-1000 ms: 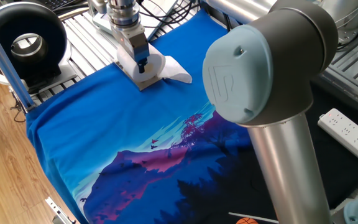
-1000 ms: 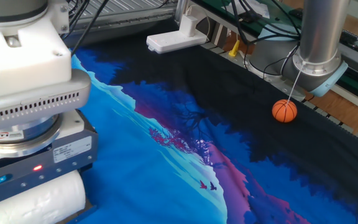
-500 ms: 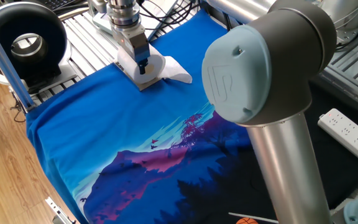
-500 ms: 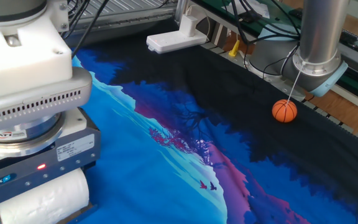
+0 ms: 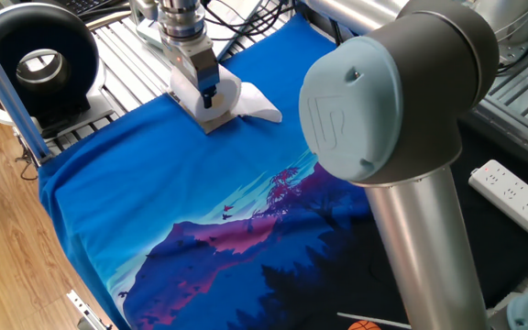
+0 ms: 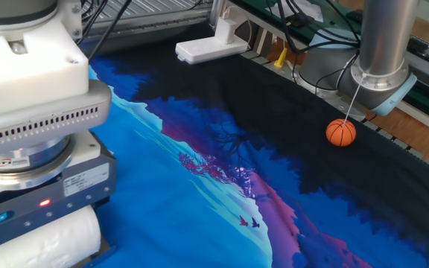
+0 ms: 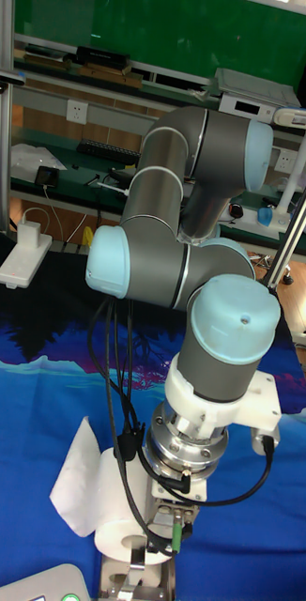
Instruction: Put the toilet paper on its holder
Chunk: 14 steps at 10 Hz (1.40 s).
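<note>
The toilet paper (image 5: 235,94) is a fat white roll partway along the far edge of the blue cloth, with its loose sheet (image 5: 266,111) trailing right. My gripper (image 5: 206,101) stands upright over it, fingers down around the roll and shut on it. In the other fixed view the roll (image 6: 42,243) lies just under the gripper body (image 6: 32,167). The tall fixed view shows the roll's hollow end (image 7: 127,532) beside the fingers (image 7: 169,531). A bit of silver metal, likely the holder (image 7: 125,586), shows below the roll at the frame's bottom edge, mostly hidden.
The blue printed cloth (image 5: 172,202) covers the table. A small orange ball (image 6: 340,132) lies near the arm's base (image 6: 382,67). White power strips (image 6: 211,49) (image 5: 518,196) lie at the cloth's edges. A black ring-shaped device (image 5: 39,60) sits beyond the corner.
The gripper and the roll shifted only slightly, a little right and then back, staying over the same spot on the cloth.
</note>
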### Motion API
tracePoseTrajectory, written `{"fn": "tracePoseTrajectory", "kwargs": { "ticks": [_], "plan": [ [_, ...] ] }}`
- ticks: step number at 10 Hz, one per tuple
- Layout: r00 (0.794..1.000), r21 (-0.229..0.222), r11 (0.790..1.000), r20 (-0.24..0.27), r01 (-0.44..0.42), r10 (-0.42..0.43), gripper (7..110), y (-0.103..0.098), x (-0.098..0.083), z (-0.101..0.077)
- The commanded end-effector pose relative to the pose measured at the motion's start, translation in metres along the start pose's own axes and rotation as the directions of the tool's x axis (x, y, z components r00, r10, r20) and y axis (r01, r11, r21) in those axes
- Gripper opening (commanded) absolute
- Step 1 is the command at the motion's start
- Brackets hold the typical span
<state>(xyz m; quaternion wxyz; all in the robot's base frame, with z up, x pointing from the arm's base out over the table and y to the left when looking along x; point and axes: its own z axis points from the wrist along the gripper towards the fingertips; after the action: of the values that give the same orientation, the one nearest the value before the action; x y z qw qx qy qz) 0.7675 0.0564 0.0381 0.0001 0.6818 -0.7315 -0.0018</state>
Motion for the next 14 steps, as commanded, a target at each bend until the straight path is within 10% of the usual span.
{"fn": "tracePoseTrajectory", "kwargs": {
  "ticks": [1, 8, 14],
  "plan": [
    [1.0, 0.013, 1.0, -0.003, 0.007, -0.007, 7, -0.018, 0.001, 0.005],
    [0.997, -0.039, 0.999, -0.082, -0.015, 0.012, 7, 0.008, 0.012, -0.008],
    [0.997, 0.007, 0.998, -0.043, 0.062, -0.062, 7, -0.007, 0.006, -0.008]
  ]
}}
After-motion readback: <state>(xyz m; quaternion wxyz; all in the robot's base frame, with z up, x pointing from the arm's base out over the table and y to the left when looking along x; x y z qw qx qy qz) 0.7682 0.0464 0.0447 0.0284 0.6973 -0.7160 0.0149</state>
